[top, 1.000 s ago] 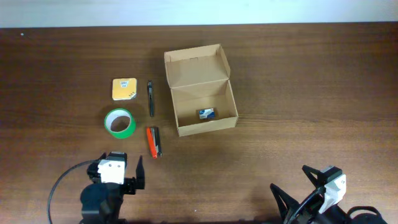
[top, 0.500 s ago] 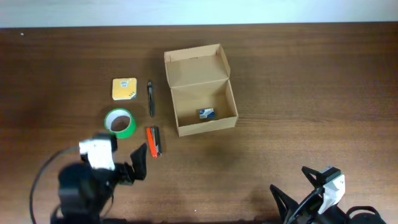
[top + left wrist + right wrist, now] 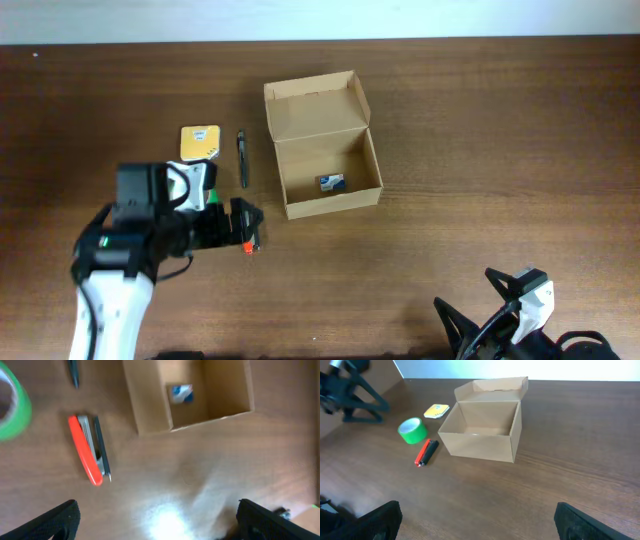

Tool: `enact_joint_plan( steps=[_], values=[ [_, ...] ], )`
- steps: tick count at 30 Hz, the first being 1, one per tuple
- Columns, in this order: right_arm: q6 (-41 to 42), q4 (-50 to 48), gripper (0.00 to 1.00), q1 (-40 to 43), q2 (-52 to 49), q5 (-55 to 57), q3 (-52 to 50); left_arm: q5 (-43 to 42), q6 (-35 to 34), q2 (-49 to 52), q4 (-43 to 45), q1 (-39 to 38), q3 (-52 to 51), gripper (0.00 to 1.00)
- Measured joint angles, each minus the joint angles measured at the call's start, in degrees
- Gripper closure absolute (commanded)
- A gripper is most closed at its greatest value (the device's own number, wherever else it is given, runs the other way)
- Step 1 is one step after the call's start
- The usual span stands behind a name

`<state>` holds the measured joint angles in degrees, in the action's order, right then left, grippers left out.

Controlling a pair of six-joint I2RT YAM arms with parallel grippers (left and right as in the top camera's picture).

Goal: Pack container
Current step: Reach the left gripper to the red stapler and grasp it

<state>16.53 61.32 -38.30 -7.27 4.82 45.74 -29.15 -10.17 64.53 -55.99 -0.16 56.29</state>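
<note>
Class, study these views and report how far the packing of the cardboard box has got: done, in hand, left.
Done: one small blue-and-white item lies inside the open container. In hand: the left gripper hovers open by the red stapler, gripping nothing. Left: stapler, green tape, pen and yellow notepad lie outside it, and the lid is unclosed. The right gripper sits open, apart.

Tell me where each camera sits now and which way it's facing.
Overhead: above the table, looking straight down on the container, left gripper and right gripper.
Left wrist: over the table, angled down at the red stapler and container; its open fingers at the bottom corners.
Right wrist: low at the table's near side, looking across at the container; its open fingers at the bottom corners.
Shared: all three show container and stapler.
</note>
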Motion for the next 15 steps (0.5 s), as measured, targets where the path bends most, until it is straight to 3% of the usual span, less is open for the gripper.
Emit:
enact_joint_plan(
  steps=[7, 15],
  values=[
    [0.0, 0.0, 0.01, 0.0, 0.0, 0.0, 0.0, -0.3, -0.4, 11.5, -0.2, 0.0, 0.0, 0.0],
    [0.0, 0.0, 0.01, 0.0, 0.0, 0.0, 0.0, 6.3, -0.4, 18.7, -0.2, -0.4, 0.1, 0.0]
  ],
)
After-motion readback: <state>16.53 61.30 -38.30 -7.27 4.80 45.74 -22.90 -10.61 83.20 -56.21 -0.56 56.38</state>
